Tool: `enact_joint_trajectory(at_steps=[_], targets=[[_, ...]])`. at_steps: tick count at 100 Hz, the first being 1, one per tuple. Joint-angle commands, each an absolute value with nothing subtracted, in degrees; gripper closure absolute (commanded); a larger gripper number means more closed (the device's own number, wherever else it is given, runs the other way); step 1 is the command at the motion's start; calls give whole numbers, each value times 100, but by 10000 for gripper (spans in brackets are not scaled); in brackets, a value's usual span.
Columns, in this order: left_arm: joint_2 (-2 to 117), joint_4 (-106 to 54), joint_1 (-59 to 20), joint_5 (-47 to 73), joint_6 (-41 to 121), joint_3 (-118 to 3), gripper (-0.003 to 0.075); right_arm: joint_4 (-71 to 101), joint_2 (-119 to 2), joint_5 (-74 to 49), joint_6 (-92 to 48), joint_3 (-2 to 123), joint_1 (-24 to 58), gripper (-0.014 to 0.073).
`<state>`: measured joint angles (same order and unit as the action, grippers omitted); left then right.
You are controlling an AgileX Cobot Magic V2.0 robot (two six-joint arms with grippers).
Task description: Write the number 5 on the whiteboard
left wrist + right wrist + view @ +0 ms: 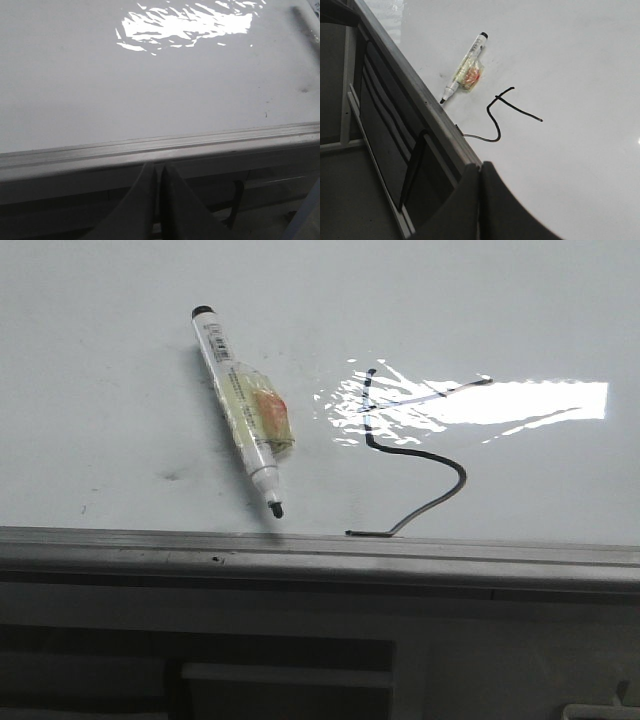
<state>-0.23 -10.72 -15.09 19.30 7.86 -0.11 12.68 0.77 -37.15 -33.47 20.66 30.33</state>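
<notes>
Left gripper point(159, 200) pinched closed, empty, off the frame edge; right gripper point(480, 200) the same — nothing held; the number 5 point(415, 455) sits on the whiteboard point(100, 390) (near its frame), marker point(240, 410) lying just beside.

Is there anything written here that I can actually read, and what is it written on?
"5": hand-drawn number 5 in black on the whiteboard.
Print on the marker barrel label: too small and blurred to read.
Nothing else is legible.
</notes>
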Motion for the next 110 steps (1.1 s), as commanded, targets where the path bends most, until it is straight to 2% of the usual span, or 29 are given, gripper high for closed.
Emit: enact_joint_trajectory(at_steps=[1,68,77,94,110], targets=[[-171,-961,-1492,1550,675,134,741,1288,95,-3274,-3355,2204,2998,658],[-171,-971,-1492,1550,675,134,741,923,107,-3357,-3355,2153,2873,658],[-171,-971,-1492,1550,675,134,741,540,107,-2970,-2943,1959,2408,658],[-171,-971,-1492,1550,675,134,741,309,107,-1816,-1886,1139,974,658],[-171,-971,-1492,1550,675,134,741,305,107,-1491,-1735,320,51,658]])
